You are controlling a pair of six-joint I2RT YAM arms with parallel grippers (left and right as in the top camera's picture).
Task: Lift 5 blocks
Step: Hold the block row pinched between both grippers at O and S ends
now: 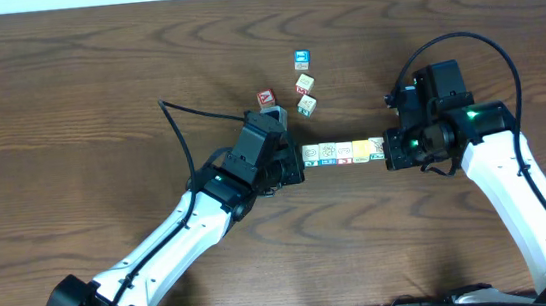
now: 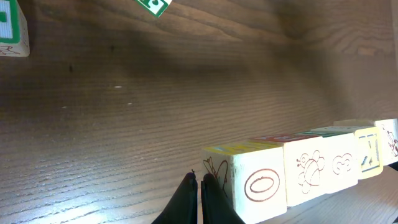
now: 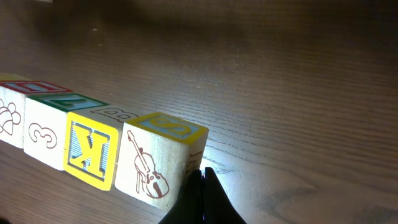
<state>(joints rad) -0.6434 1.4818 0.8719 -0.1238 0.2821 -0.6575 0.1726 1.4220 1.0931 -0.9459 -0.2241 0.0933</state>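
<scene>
- Blocks point(image 1: 343, 152), five in all, are being held face to face in one tight row above the table point(image 1: 95, 80), just to the 3 o'clock side of its centre.
- Their shared long axis is running from 9 o'clock to 3 o'clock in the overhead view. Each cube is standing square, and the picture faces are looking up.
- The yellow-faced block point(image 1: 361, 149) is sitting second from the 3 o'clock end.
- The left gripper point(image 1: 297, 163) is bearing on the 9 o'clock end of the row. Its fingers are pressed together into one blunt tip and are pinching nothing.
- The right gripper point(image 1: 389, 152) is doing the same at the 3 o'clock end, with its tip against the end face of the violin block point(image 3: 152, 162).
- Both grippers seem to be working as pushers rather than pincers. Squeezing inward along the axis would be clamping the five cubes into one beam held by friction, so a straight line and flush faces matter.
- From the wrist views the row seems to be held up clear of the wood.
- Loose cubes point(image 1: 304, 84), with a red-faced cube point(image 1: 266, 99) beside them, are lying at about 11 to 12 o'clock from the row, apart from it and outside the squeeze.
</scene>
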